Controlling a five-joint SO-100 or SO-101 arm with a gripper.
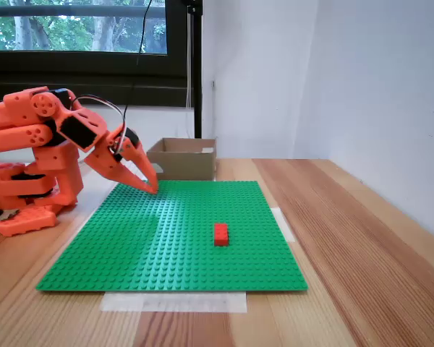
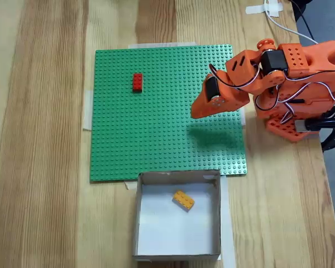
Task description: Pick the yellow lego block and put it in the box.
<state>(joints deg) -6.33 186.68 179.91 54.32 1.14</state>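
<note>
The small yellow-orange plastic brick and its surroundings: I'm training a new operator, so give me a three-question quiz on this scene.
1. True or false: the small yellow-orange plastic brick lies inside the low brown cardboard box.
2. What does the small red plastic brick rest on?
A. the flat green studded baseplate
B. the wooden table
C. the box
3. Is the orange robot arm's hand holding anything?

Key: 1 true; 2 A; 3 no, it holds nothing, hanging over the baseplate.
</note>
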